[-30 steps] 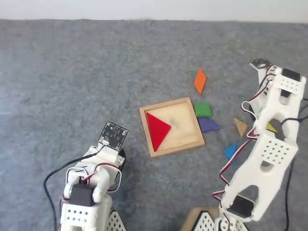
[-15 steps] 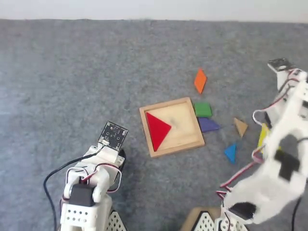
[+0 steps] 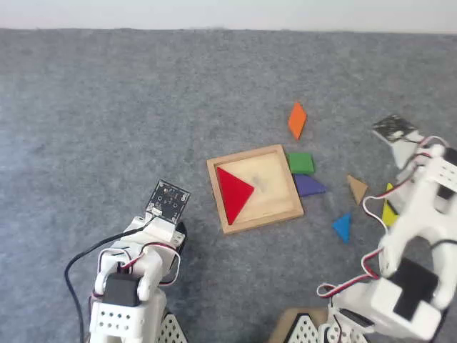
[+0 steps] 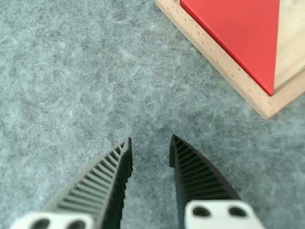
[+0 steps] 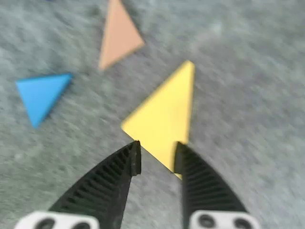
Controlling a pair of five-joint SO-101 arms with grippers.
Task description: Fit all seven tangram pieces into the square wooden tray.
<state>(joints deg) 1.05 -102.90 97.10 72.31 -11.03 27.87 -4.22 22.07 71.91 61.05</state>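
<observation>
- Your right arm [image 3: 421, 214] has swung since a second ago. It stood stretched over the pieces right of the tray, went out toward the table's right edge, and now sits drawn back nearer its base. No piece has shifted, and your left arm [image 3: 136, 275] is where it was.
- Right gripper [image 5: 157, 149]: the fingers are a narrow gap apart with nothing clamped between them. The tips sit over the near edge of the yellow triangle [image 5: 164, 112]. Contact with it cannot be confirmed.
- The yellow triangle lies flat on the grey mat [image 3: 107, 107], right of the tray, partly hidden under the right arm in the high view.
- The tan triangle [image 3: 356, 188] and blue triangle [image 3: 343, 227] lie between the yellow triangle and the tray, each apart from the others.
- The tray [image 3: 248, 153] sits mid-table, turned slightly. One piece is inside: the red triangle [image 3: 232, 193], its long edge along the tray's left wall.
- The green square [image 3: 301, 162] and purple piece [image 3: 308, 186] lie just beside the tray's right wall, outside it. The orange piece [image 3: 297, 120] lies beyond the green square, apart from it.
- Left gripper [image 4: 150, 145]: the fingers are a narrow gap apart and empty, over bare mat short of a corner of the tray.
</observation>
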